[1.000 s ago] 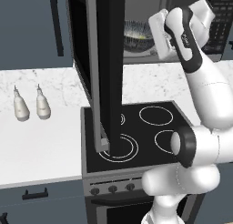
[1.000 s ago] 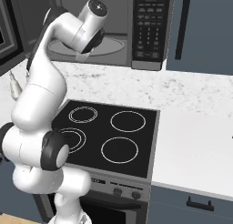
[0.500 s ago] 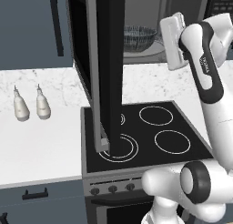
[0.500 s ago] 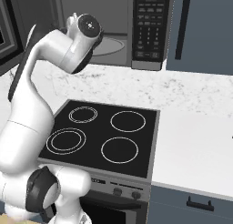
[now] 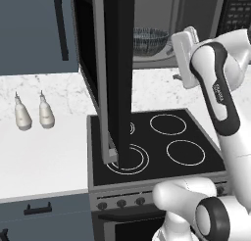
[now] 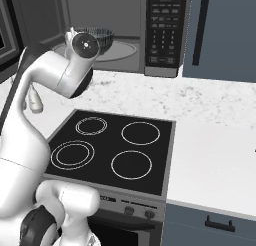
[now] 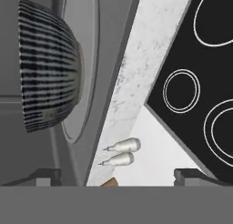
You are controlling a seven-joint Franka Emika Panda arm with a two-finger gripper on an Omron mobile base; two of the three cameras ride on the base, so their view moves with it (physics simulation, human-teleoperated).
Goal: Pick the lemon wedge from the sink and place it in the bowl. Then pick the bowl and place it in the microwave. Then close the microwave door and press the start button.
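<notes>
The ribbed greyish bowl (image 5: 149, 39) stands on the turntable inside the open microwave (image 6: 162, 30); it also shows in the right base view (image 6: 102, 35) and, rolled sideways, in the hand view (image 7: 45, 68). The lemon wedge is hidden from me and the sink is out of view. The black microwave door (image 5: 117, 78) swings far out over the stove, seen edge-on. My gripper (image 7: 118, 175) is open with nothing between its fingertips (image 7: 45, 175). It hangs outside the oven mouth, to the right of and below the bowl, apart from it. My hand (image 5: 184, 59) shows white there.
A black four-ring cooktop (image 5: 166, 142) lies below the microwave, with marble counter on both sides. Two small white bottles (image 5: 32, 113) stand on the left counter, also in the hand view (image 7: 123, 152). Blue cabinets flank the microwave. The door's lower corner hangs well above the cooktop.
My hand has drawn back from the bowl, dropped lower in front of the oven mouth and turned. The bowl stays on the turntable. The door has not moved.
</notes>
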